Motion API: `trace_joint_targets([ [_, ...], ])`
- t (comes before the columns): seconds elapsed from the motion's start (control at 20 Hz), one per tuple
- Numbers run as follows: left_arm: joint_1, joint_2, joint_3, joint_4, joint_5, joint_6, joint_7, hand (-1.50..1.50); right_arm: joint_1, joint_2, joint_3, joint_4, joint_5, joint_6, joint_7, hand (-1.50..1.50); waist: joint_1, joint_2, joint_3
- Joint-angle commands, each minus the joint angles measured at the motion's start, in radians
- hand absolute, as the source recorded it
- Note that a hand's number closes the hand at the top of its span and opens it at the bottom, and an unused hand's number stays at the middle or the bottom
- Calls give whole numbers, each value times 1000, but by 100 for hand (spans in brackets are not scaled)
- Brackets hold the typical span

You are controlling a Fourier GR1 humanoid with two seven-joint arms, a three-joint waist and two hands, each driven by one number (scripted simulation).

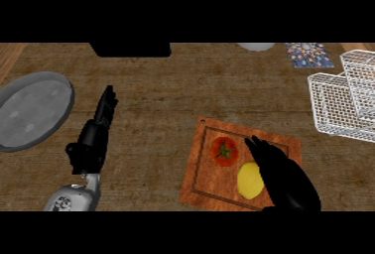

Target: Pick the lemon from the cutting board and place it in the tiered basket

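Yellow oval lemon [250, 180] is lying on the reddish-brown wooden cutting board [205, 173], lower half, just below a round red tomato with a green stalk [224, 151]. Right black hand [284, 178] is hovering over the board's right part, fingers straight and held close together, pointing up-left; its edge is lying just beside the lemon, overlapping its right side. Cannot tell whether they are touching. Nothing is being pinched.

Left black hand [99, 131] is resting over bare counter left of the board, fingers straight and pressed together, pointing up.

White wire tiered basket [341, 106] is standing at the right edge, well apart from the lemon. Round grey metal plate [33, 109] is sitting at far left on the brown wooden counter [168, 89].
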Motion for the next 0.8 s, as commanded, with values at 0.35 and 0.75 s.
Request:
trace_joint_targets([
  [0.35, -39, -37, 47, 38, -40, -27, 4, 0, 57, 78, -29, 76, 91, -17, -114, -150, -1, 0, 0],
  [0.75, 33, -50, 31, 4, -48, -49, -29, 0, 75, 120, -36, 193, 204, -206, -226, 150, 0, 0, 0],
])
